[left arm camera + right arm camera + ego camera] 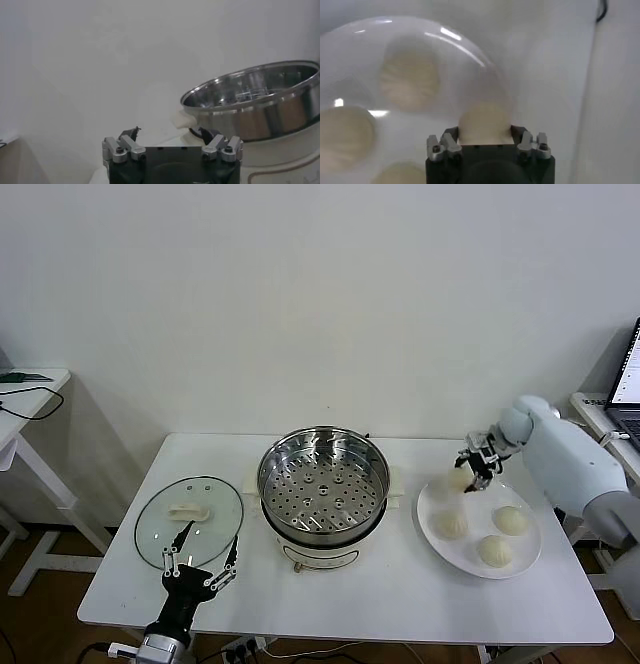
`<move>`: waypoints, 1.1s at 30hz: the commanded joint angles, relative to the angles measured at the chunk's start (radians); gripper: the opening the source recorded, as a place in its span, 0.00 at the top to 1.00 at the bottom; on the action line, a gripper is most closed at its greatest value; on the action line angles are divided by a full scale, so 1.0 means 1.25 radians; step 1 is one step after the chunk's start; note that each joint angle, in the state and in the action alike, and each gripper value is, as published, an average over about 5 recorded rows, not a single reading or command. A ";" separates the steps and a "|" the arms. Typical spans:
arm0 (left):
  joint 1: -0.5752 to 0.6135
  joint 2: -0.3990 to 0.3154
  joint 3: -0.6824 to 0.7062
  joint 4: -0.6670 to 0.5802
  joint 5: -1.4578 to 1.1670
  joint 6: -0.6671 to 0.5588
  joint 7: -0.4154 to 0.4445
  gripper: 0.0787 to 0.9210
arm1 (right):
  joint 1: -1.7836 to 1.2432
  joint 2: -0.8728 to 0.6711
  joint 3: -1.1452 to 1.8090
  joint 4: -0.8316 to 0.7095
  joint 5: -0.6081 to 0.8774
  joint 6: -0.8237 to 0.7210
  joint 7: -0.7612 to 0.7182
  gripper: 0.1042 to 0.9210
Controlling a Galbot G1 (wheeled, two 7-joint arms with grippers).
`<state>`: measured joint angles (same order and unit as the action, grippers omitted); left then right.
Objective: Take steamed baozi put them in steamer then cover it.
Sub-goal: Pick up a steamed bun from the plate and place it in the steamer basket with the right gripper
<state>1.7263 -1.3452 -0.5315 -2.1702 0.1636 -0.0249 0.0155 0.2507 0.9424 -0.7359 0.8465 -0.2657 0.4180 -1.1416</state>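
While the right end effector [468,474] reaches down over the far-left edge of the white plate [432,529], its two fingers sit on either side of one steamed bao [485,122], closed in against the bun's sides; the right wrist view shows the cream dough filling the gap between them. That bun [460,479] is held in the air above the rim of the plate nearest the steamer. Three more buns [495,550] lie on the same plate, apart from one another, toward the robot's right and the near side. The steamer [323,484] stands in the middle of the white table [400,604], its steel pot uncovered, its perforated tray bare, resting on a cream base. The cover [189,521] lies flat on the table to the left of the steamer, just beside it, handle up. The left end effector [200,569] hovers at the near edge of the cover with its fingers spread wide and nothing between them; in the left wrist view its fingertips [131,133] point toward the white wall behind the table.
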 commanded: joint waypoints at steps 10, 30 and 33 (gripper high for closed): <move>0.005 -0.002 0.006 -0.004 0.001 -0.004 -0.003 0.12 | 0.241 0.161 -0.208 0.244 0.045 0.266 -0.006 0.29; 0.020 -0.001 -0.019 -0.016 -0.001 -0.016 -0.011 0.12 | 0.101 0.347 -0.224 0.076 -0.100 0.267 -0.004 0.29; 0.020 0.000 -0.021 -0.013 -0.001 -0.018 -0.012 0.12 | 0.090 0.358 -0.215 0.044 -0.119 0.264 -0.001 0.29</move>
<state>1.7502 -1.3452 -0.5572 -2.1875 0.1629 -0.0473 0.0004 0.3765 1.3387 -0.9924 0.9552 -0.3780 0.7325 -1.1401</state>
